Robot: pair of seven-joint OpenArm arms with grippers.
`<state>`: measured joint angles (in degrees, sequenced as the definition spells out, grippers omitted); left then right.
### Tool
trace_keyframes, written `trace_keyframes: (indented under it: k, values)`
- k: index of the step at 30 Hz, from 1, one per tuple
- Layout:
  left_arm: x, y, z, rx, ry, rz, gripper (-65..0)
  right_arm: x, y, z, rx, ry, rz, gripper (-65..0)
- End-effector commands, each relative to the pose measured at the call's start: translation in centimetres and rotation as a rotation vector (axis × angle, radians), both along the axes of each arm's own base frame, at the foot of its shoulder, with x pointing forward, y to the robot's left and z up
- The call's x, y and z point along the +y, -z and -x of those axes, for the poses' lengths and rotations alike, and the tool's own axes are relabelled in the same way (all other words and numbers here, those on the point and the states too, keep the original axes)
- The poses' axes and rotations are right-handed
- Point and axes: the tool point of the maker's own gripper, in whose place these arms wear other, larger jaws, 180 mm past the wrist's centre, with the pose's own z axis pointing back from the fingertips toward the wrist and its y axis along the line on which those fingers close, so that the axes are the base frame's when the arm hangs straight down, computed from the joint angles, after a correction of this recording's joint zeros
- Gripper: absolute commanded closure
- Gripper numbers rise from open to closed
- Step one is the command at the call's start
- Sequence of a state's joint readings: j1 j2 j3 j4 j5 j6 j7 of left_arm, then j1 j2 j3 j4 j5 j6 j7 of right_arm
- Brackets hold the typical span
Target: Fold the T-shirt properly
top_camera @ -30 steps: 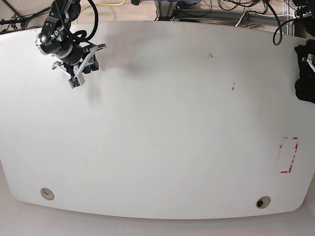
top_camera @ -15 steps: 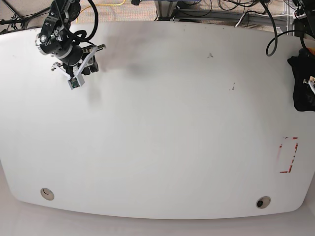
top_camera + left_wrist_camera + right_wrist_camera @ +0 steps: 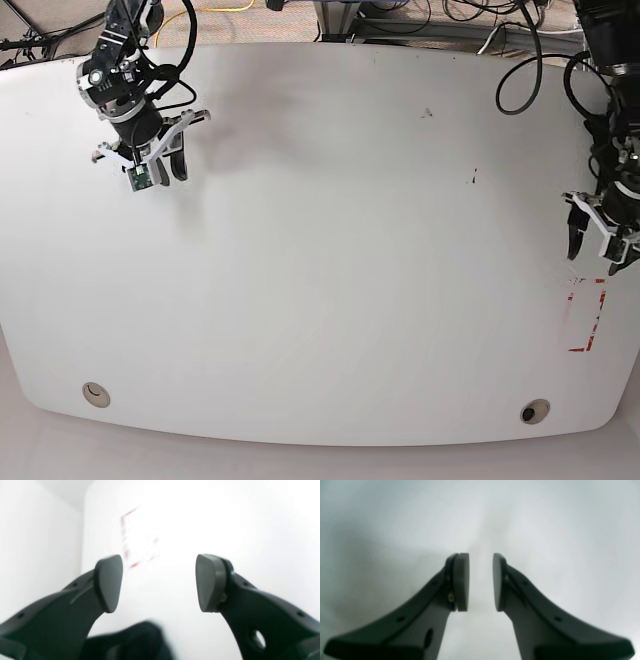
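Observation:
The black T-shirt lies at the right edge of the white table (image 3: 330,260) in the base view, partly hidden behind my left arm. In the left wrist view a blurred black shape (image 3: 132,640) lies low between the fingers; it is the T-shirt. My left gripper (image 3: 592,250) (image 3: 158,580) hangs at the table's right edge, just above a red tape outline, jaws wide apart and empty. My right gripper (image 3: 170,172) (image 3: 480,580) hovers over the far left corner of the table. Its pads (image 3: 461,580) stand a narrow gap apart with nothing between them.
A red tape rectangle (image 3: 588,315) (image 3: 128,537) marks the table near its right edge. Two round holes (image 3: 95,393) (image 3: 533,411) sit near the front edge. Small dark marks (image 3: 474,177) dot the top. Cables (image 3: 520,60) trail behind the far edge.
My left arm has swung in from the right edge and come forward, its gripper now just above the tape outline. My right gripper has turned and shifted slightly left.

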<state>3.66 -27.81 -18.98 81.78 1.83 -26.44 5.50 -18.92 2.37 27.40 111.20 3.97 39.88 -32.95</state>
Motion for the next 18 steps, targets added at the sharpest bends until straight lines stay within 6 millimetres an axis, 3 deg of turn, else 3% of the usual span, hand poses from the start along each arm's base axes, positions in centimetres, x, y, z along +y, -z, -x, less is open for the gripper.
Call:
trace_keyframes:
  k: [1, 5, 9, 13, 18]
  values:
    - [-1.3, -2.0, -1.3, -0.121, 0.001, 0.02, -41.5, 0.2, -1.2, -0.9, -0.091, -0.012, 0.001, -15.2]
    - [-4.7, -0.2, -0.7, -0.168, -0.002, 0.08, -41.5, -0.4, 0.1, -1.0, -0.131, 0.009, 0.01, -15.2]
    - [-8.4, 0.1, 0.6, -0.241, 0.026, 0.133, -41.5, -2.1, 1.9, 0.4, -0.151, 0.079, 0.005, -15.2]
    - [-11.9, 0.4, 4.0, -0.274, 0.048, 0.141, -41.8, -4.2, 3.0, 2.9, -0.185, 0.183, -0.029, -15.2]
    - [-15.6, 1.3, 9.4, -0.219, 0.061, 0.166, -41.9, -4.6, 4.6, 7.1, -0.125, 0.231, -0.085, -15.2]
